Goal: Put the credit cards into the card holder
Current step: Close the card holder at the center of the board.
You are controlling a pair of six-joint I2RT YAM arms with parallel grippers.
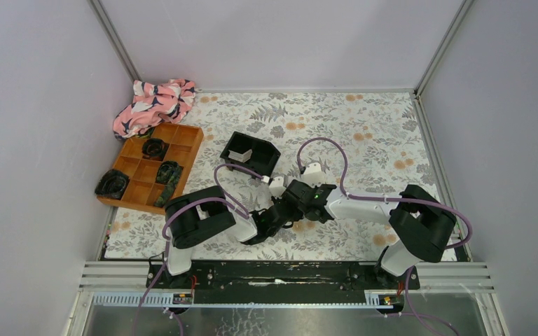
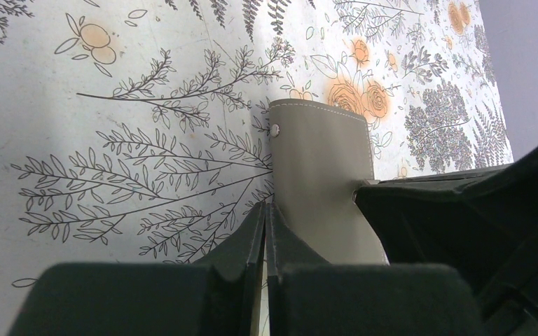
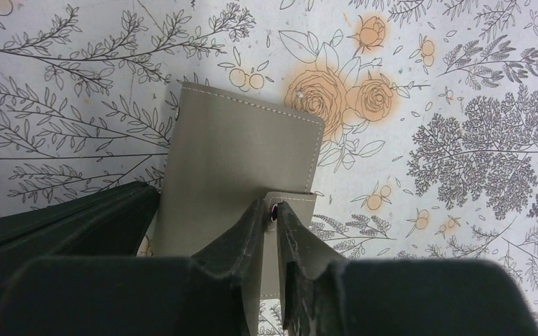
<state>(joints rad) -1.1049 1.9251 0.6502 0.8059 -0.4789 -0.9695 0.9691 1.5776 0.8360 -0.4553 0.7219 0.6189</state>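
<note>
The card holder [image 2: 322, 175] is a flat grey-taupe wallet lying shut on the flowered table, with white stitching and a snap stud on its left edge. My left gripper [image 2: 266, 208] is shut, its tips at that left edge. Nothing shows between its fingers. My right gripper [image 3: 272, 208] hovers over the holder's [image 3: 238, 161] small snap tab [image 3: 298, 203], its fingers a narrow gap apart. In the top view both grippers [image 1: 274, 213] [image 1: 293, 204] meet mid-table and hide the holder. The credit cards do not show plainly; a pale flat piece [image 1: 243, 155] lies in the black tray.
The black square tray [image 1: 266, 155] stands just behind the grippers. An orange compartment tray [image 1: 182, 140] with dark bundles sits at the left, a pink patterned cloth [image 1: 153, 103] behind it. Grey walls close off the table on three sides.
</note>
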